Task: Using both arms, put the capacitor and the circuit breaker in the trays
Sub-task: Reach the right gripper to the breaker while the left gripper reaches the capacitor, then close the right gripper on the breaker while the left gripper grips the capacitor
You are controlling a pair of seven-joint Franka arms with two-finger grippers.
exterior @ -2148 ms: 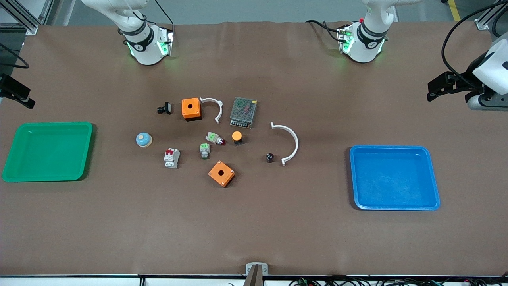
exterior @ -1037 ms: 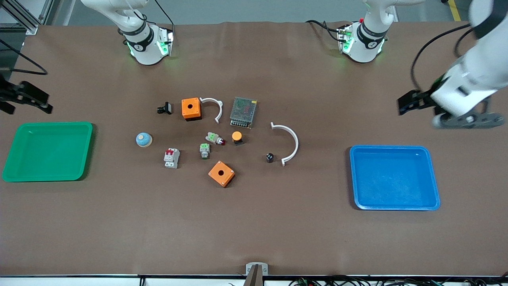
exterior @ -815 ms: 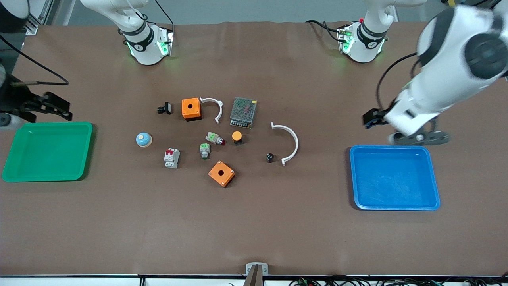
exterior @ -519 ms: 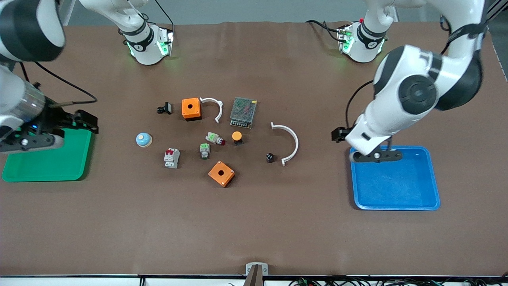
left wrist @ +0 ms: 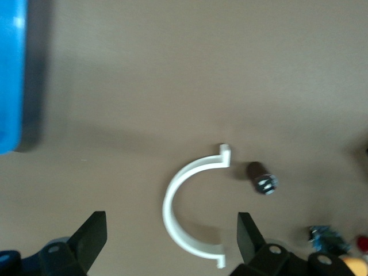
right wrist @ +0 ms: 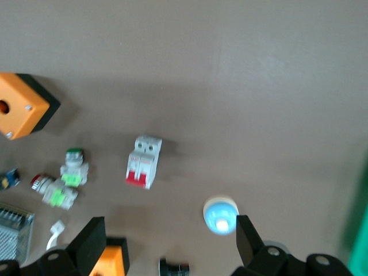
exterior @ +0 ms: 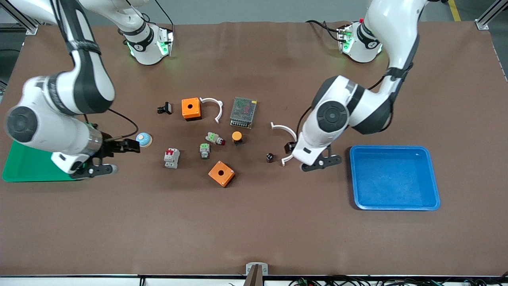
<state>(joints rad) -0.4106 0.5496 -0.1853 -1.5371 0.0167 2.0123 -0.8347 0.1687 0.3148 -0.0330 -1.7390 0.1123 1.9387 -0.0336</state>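
The left gripper (exterior: 288, 147), fingers spread wide and holding nothing, hangs just right of centre in the front view, over the large white half-ring clamp (exterior: 289, 140) and close to the capacitor (exterior: 269, 157), a tiny black cylinder standing on the brown table (exterior: 254, 230) beside the clamp's lower end. In the left wrist view the clamp (left wrist: 187, 215) lies between the two dark fingers (left wrist: 91, 237), with the capacitor (left wrist: 261, 177) just outside its open side. The blue tray (exterior: 395, 177) sits at right, toward the left arm's end of the table. At left of the frame the right gripper (exterior: 129, 145), also spread and empty, hovers by the blue-domed button (exterior: 143, 139), at the edge of the green tray (exterior: 24, 167). The circuit breaker (exterior: 172, 157), a grey block with red levers, lies lower left of centre, untouched; the right wrist view shows it (right wrist: 144, 161) ahead of the open fingers (right wrist: 87, 242). Nearby sit two green-topped parts (exterior: 210, 143), an orange box (exterior: 221, 173) and an orange-capped button (exterior: 237, 137).
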